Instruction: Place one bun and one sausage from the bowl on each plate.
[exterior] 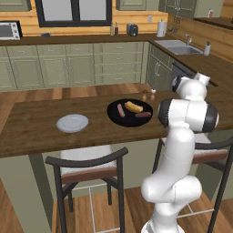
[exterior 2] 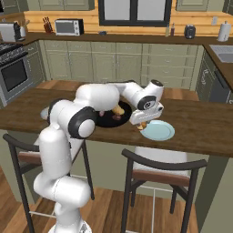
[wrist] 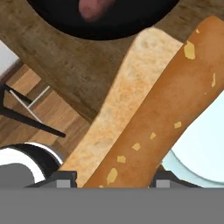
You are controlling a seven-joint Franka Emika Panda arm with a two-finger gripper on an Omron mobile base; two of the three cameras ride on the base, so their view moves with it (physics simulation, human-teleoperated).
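Note:
My gripper [exterior 2: 142,122] is shut on a bun [wrist: 148,118], a long golden-brown roll with a pale cut side. It hangs just over the near left rim of the light teal plate [exterior 2: 158,131]; the same plate [wrist: 205,153] lies under the bun's right side in the hand view. The black bowl [exterior: 129,113] holds another bun [exterior: 133,107] and two sausages [exterior: 121,110] [exterior: 143,114]. To its left sits the pale grey-white plate [exterior: 72,123], bare. In the hand view the bowl [wrist: 65,17] and one sausage [wrist: 94,6] lie beyond the held bun.
Everything rests on a long wooden counter [exterior: 36,123] whose front edge runs just below the plates. Two dark stools [exterior: 91,168] [exterior 2: 157,170] stand under that edge. Small shakers [exterior: 148,95] stand behind the bowl.

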